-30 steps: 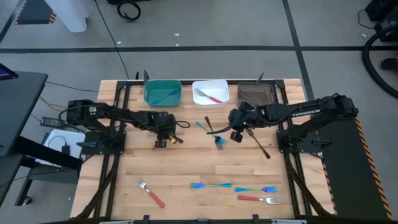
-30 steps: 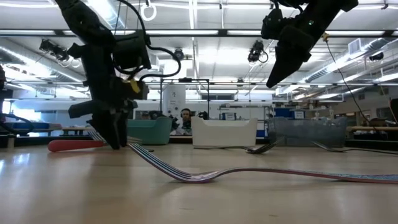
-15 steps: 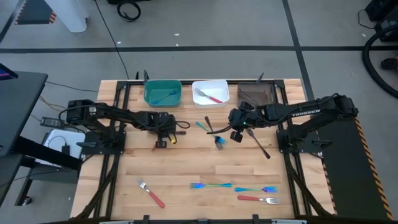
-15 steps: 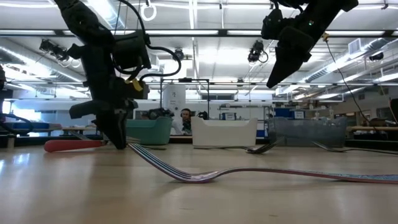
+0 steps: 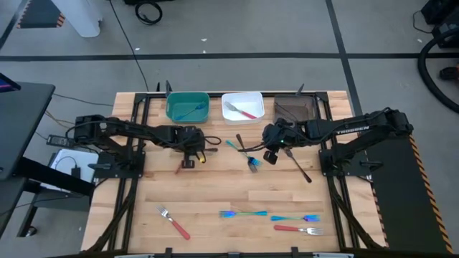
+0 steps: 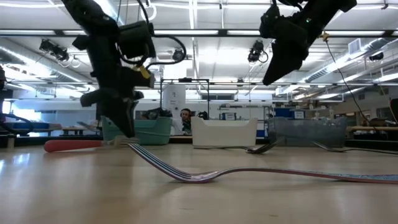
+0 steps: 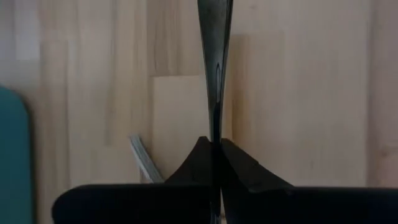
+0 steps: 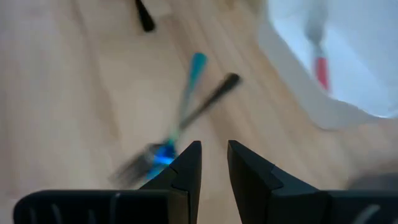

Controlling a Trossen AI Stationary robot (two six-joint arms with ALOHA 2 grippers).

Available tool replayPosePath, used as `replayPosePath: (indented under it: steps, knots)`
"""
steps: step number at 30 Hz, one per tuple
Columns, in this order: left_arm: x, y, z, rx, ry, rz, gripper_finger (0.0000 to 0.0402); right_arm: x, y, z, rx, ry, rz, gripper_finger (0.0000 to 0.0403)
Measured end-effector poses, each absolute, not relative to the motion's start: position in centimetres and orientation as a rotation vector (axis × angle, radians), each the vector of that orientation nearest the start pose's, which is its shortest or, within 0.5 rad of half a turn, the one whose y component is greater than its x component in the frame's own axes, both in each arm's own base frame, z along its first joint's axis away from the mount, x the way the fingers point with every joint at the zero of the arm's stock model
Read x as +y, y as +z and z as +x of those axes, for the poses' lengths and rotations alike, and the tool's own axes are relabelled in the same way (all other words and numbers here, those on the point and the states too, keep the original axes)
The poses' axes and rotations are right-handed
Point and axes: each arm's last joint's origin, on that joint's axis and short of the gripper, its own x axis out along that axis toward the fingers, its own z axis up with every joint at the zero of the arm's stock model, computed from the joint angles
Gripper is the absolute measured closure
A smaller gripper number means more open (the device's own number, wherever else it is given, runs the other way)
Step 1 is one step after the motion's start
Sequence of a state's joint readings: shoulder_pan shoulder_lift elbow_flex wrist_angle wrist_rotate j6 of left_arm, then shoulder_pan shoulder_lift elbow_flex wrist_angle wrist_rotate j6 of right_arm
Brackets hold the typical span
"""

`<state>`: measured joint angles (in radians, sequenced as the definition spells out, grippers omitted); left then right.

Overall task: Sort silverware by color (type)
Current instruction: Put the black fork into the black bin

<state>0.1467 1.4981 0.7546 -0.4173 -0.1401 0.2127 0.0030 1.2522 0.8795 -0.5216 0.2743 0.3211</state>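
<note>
Grasping of a dark grey-black fork point(image 7: 214, 56) by the left claw point(image 5: 188, 154) is judged to be the step in hand. In the left wrist view the two fingers are seen clenched on the slim dark handle, which runs straight out between them over the wooden counter point(image 5: 215, 193). In the high view this claw sits left of centre, just near of the teal bin point(image 5: 188, 107). A lift is called for next, then a carry across to the brown bin point(image 5: 294, 109) at the far right, if that is where the dark kind belongs; this is only a guess, since its contents cannot be made out.

Further right, a white bin point(image 5: 242, 107) holds a red-handled fork point(image 5: 244, 112). The right claw point(image 5: 269, 153) hangs above the counter right of centre, its fingers parted and nothing between them. In the right wrist view a blue-teal fork point(image 8: 180, 118) and a second dark fork point(image 8: 205, 102) lie crossed just ahead of the fingers, apart from them. Another dark fork point(image 5: 300, 164) lies just right of this claw.

Along the near edge, untouched, are a red-handled fork at the left point(image 5: 174, 222), a blue-teal fork point(image 5: 242, 213) in the middle, and another blue-teal fork point(image 5: 294, 218) above another red one point(image 5: 295, 229) to the right.
</note>
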Motion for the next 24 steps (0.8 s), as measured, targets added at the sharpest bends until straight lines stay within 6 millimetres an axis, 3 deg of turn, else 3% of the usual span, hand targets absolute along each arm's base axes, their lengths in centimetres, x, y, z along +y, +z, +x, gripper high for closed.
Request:
replayPosePath:
  steps: [5,12,18,24]
  knots:
    - [4.4,18.2,27.4,1.069,0.158,0.17,0.0393,0.3,25.0,25.3,0.786,-0.285,0.33,0.0317]
    - [4.6,21.0,29.8,0.824,0.201,0.139,0.0394,3.7,25.1,25.1,0.777,-0.214,0.359,0.0318]
    - [4.8,22.6,30.9,0.682,0.21,0.162,0.0394,6.6,25.2,24.3,0.673,-0.375,0.299,0.0318]
    - [4.7,23.7,31.6,0.547,0.226,0.146,0.0391,7.8,24.3,23.9,0.509,-0.597,0.254,0.0318]
